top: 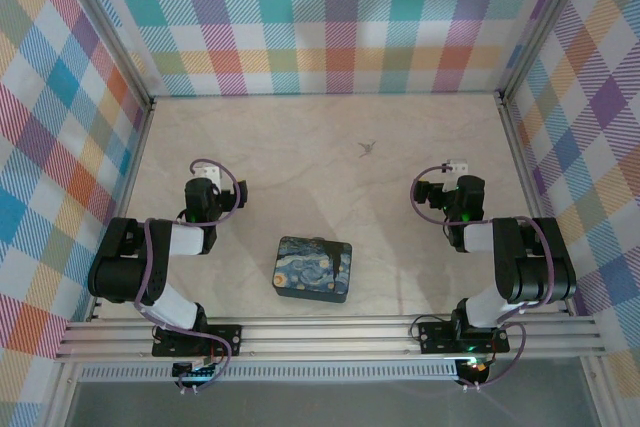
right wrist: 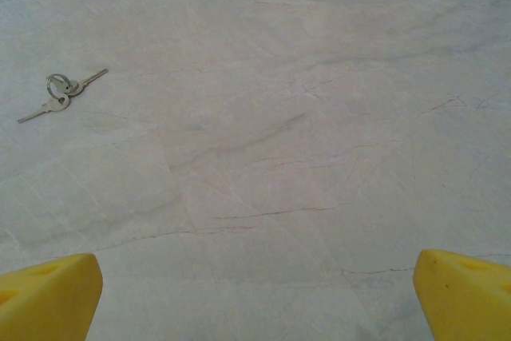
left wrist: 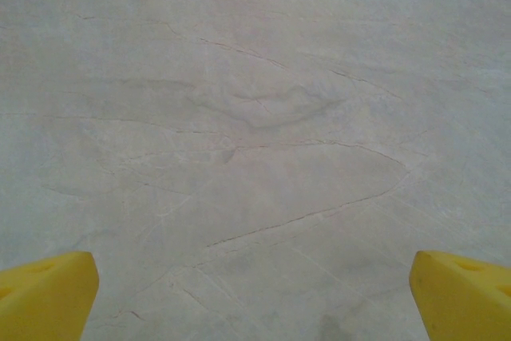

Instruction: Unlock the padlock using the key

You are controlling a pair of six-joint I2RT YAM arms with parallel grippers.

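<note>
Two thin silvery keys on one ring, the key (top: 367, 148) (right wrist: 61, 92), lie flat on the pale table towards the back, between the two arms. A small dark shape on the right end of the blue-and-yellow swirl tin (top: 310, 269) is part of its printed picture; I can't make out the padlock or its shackle. My left gripper (top: 204, 190) (left wrist: 254, 301) hovers open over bare table, left of the tin. My right gripper (top: 455, 192) (right wrist: 257, 301) is open too, with the key ahead and to its left. Nothing lies between either pair of yellow fingertips (right wrist: 48, 293).
Plaid walls enclose the table on the left, back and right, with metal posts (top: 505, 97) at the back corners. The aluminium rail (top: 330, 332) that carries both arm bases runs along the near edge, just in front of the tin.
</note>
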